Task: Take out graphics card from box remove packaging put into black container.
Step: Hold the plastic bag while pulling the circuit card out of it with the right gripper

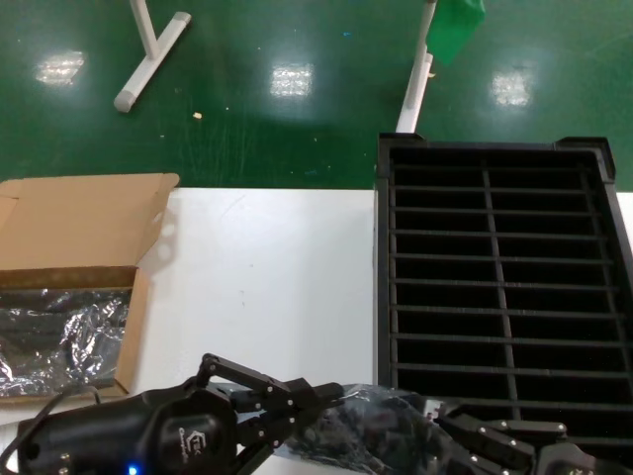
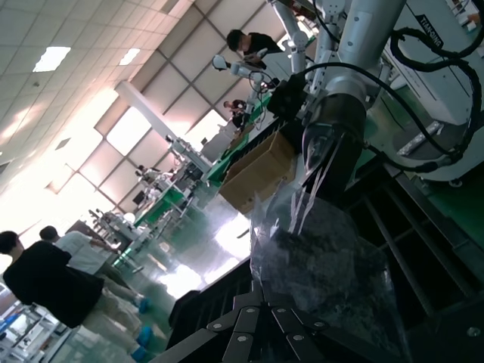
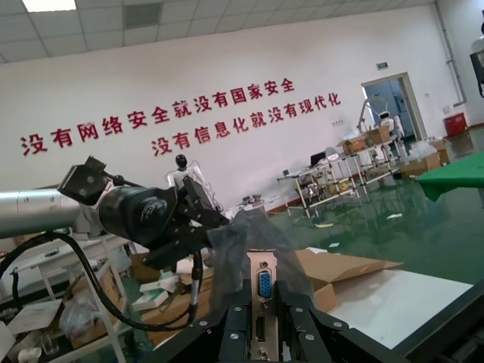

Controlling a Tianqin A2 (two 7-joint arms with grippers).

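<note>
Holding the card [image 3: 264, 299] by its bracket w/ right pincer [image 3: 261, 318], we clamped the bag [image 1: 381, 435] in left pincer [image 1: 297, 411]; long axis ran between them, crate [image 1: 384, 297] nearer right arm.

A: Left tool [image 1: 297, 401]: glossy black housing, white logo lettering, a blue lamp, hinged black link fingers.
B: Right tool [image 1: 465, 435]: same black links with silver screws; silver forearm, black cables.

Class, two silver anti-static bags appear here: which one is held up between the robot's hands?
The bag at the near table edge, between the left hand and right hand; the other bag lies inside the cardboard box.
</note>
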